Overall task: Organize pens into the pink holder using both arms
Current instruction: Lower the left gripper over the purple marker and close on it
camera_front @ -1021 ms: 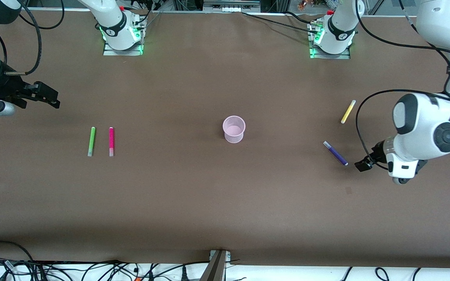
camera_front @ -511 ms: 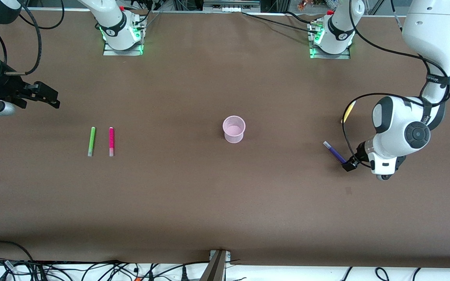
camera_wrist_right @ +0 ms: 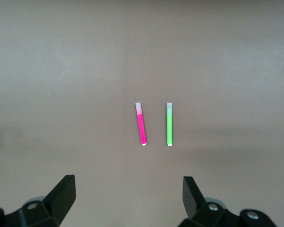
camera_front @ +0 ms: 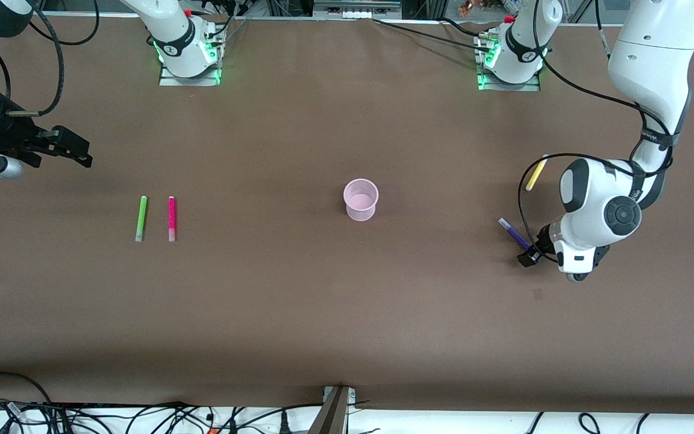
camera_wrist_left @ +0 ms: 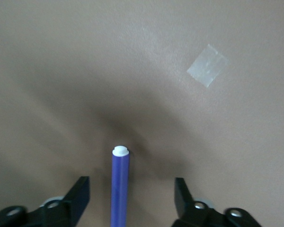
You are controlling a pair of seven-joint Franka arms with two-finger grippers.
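Brown table (camera_front: 299,301) is bare around the pink holder (camera_front: 361,199). At the left arm's end, the purple pen (camera_wrist_left: 119,189) is straddled by the left gripper (camera_wrist_left: 131,198), spread wide, unclosed, for grasping. The right gripper (camera_wrist_right: 128,201) waits, empty and apart.

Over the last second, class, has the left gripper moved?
Yes. The left gripper has slid toward the pink cup and now sits open over the purple pen, which lies between its fingers.
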